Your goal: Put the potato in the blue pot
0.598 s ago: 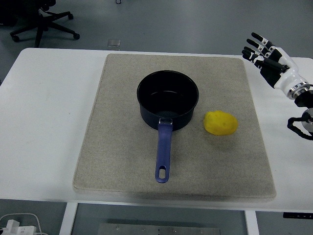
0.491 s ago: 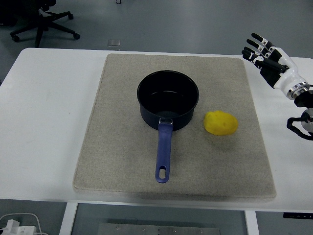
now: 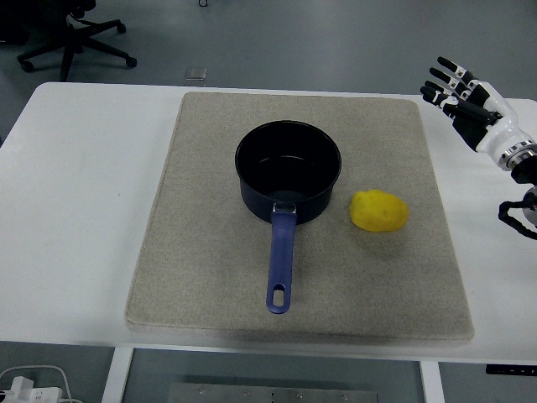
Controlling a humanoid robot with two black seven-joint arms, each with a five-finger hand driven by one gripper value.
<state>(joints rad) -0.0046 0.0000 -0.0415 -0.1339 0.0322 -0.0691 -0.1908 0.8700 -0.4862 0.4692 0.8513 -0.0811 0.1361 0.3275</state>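
Worktop near edge visible near the bottom. Grey mat carries blue pot, handle toward the near edge; potato just beside it on the right, apart. Right hand at the far right edge, arm partly cut off, fingers spread, empty; shifted slightly rightward since before. Left hand unseen.

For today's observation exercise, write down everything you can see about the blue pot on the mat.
The blue pot is a round, dark blue saucepan with a glossy, metal-looking wall and a dark inside that looks empty. A single long handle, a lighter blue, is riveted to its near side and points toward the table's near edge, ending in a hanging hole. The pot stands upright near the middle of the beige mat. Nothing else touches it; the yellow potato lies apart on its right.
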